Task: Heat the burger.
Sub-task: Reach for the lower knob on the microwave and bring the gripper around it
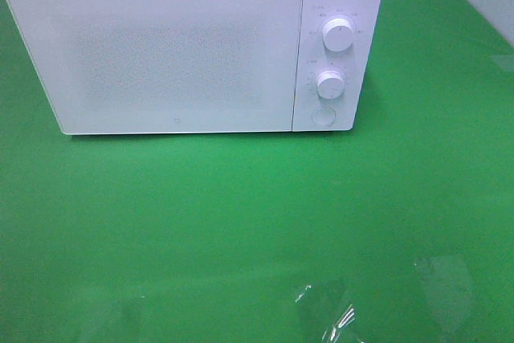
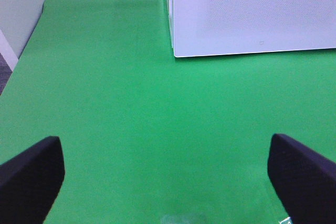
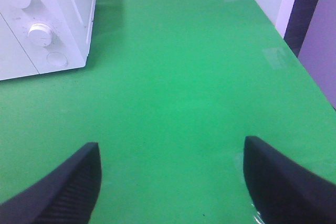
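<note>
Over the green mat (image 1: 241, 222), left gripper (image 2: 165, 153) spread wide, right gripper (image 3: 170, 150) parted — both gripping nothing

The inside of the microwave (image 1: 193, 46) is hidden behind its shut, frosted door (image 1: 161, 54). The markings printed around the upper knob (image 1: 339, 34) and the lower knob (image 1: 329, 83) are too small to be read. The microwave's far top is cut off by the high view's edge. Of the left claw (image 2: 168, 182) and the right claw (image 3: 173, 182) only the dark tips are seen, cut off by the wrist pictures' edges. A shiny clear patch (image 1: 333, 311) on the near tabletop (image 1: 241, 214) is lost in glare and cannot be identified.
</note>
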Tool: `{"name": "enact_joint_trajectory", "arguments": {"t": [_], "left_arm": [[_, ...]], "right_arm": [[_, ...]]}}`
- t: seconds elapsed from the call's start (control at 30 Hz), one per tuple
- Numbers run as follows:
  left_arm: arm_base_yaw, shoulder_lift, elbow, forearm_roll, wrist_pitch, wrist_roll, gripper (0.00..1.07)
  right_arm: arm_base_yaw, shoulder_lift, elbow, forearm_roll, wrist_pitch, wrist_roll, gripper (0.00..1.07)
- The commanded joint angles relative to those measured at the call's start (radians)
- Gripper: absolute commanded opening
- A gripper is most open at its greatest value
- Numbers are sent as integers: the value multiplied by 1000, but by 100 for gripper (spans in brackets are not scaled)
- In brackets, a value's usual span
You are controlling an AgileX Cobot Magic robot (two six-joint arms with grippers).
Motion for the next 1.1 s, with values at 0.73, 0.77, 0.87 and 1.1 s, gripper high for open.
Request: {"name": "enact_joint_trajectory", "arguments": {"t": [0.73,0.77,0.87,1.1], "left_arm": [[1,-22,2,-5,-1,-9,98],[1,-22,2,-5,-1,-9,98],[1,-22,2,-5,-1,-9,98],[1,-22,2,-5,-1,-9,98]], "right_arm": [[-5,-8,-16,-6,-177,-5,73],[-5,-8,-16,-6,-177,-5,73],[-5,49,-3,-6,-234,-4,73],[-5,201,0,-5,-359,-4,73]]}}
